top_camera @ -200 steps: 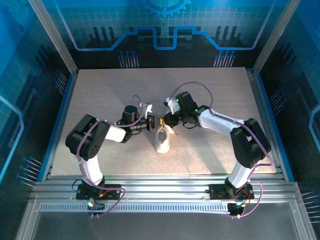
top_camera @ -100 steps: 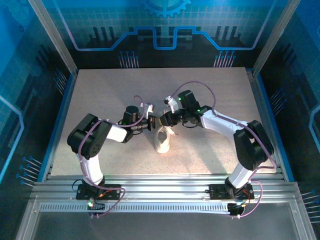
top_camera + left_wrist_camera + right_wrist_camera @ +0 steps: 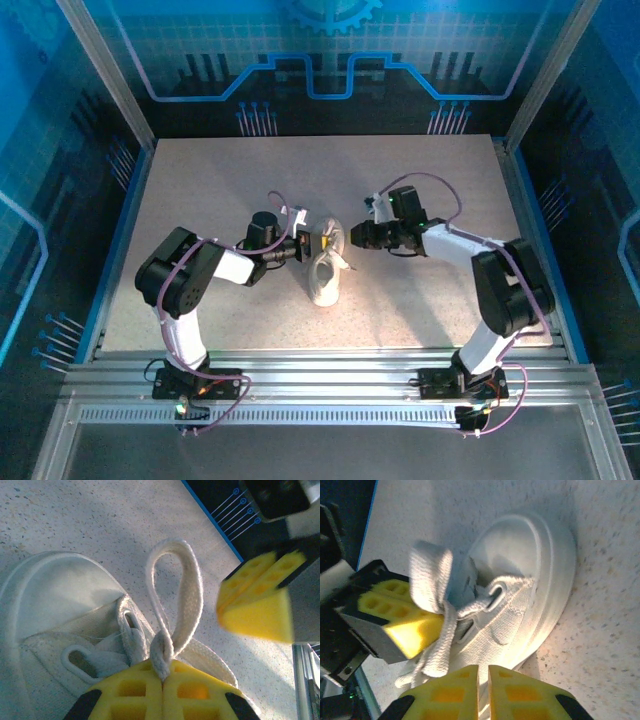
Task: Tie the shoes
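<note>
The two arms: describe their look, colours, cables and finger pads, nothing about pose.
Both the left arm and right arm have chunky black joints joined by white links. A purple cable loops loosely along each. A small green light glows at the right wrist. The finger pads are bright yellow blocks with square recesses.

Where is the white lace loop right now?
In the left wrist view, the flat white lace loop stands pinched at its base in the left pincer, beside the small white sneaker, with the right pincer close by, not touching.
</note>
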